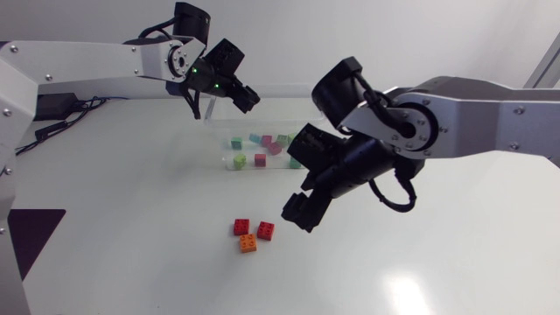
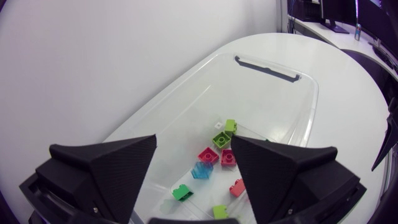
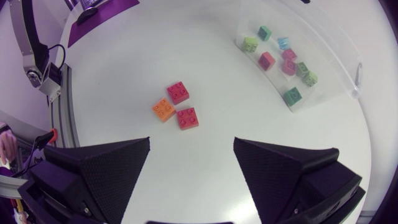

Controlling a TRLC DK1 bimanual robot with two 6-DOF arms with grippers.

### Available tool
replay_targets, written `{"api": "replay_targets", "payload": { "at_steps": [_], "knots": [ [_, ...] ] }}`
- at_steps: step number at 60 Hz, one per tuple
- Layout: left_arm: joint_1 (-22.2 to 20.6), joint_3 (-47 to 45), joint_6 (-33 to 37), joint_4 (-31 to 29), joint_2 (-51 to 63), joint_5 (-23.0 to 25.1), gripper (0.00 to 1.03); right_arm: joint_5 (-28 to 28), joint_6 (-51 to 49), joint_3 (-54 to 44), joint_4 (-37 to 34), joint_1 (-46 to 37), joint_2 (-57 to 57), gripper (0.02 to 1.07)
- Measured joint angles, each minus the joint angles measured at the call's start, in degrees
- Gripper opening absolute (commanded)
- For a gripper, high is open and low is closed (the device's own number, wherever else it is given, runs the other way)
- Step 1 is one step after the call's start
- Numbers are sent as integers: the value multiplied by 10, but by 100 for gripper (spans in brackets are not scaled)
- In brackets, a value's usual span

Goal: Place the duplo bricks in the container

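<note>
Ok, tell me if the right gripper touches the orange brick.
Apart. Right wrist view shows bare table between the right gripper and the orange brick.

Glossy white table [image 1: 131, 245], soft glare

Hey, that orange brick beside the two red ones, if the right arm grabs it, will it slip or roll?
The orange brick looks like rigid, boxy plastic, so it probably stays stiff and won't roll. Its flat sides should suit the right tool, though smooth plastic might slip. It seems to touch a red brick, so pushing likely nudges both.
</note>
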Motion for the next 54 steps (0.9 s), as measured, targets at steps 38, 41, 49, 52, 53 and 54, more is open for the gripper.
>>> {"api": "replay_targets", "payload": {
  "at_steps": [38, 41, 49, 52, 53, 54],
  "knots": [
    [31, -162, 50, -56, -307, 43, 99, -6, -49, 55, 20, 28, 168, 100],
    [31, -195, 64, -64, -332, 47, 99, -7, -54, 62, 20, 29, 178, 100],
    [31, -284, 108, -88, -385, 55, 99, -8, -66, 77, 19, 29, 200, 100],
    [31, -317, 126, -99, -401, 61, 99, -8, -71, 85, 18, 29, 208, 100],
    [31, -326, 131, -102, -406, 63, 99, -8, -73, 87, 18, 29, 210, 100],
    [31, -336, 137, -103, -410, 64, 99, -8, -75, 90, 17, 29, 214, 99]
  ]
}}
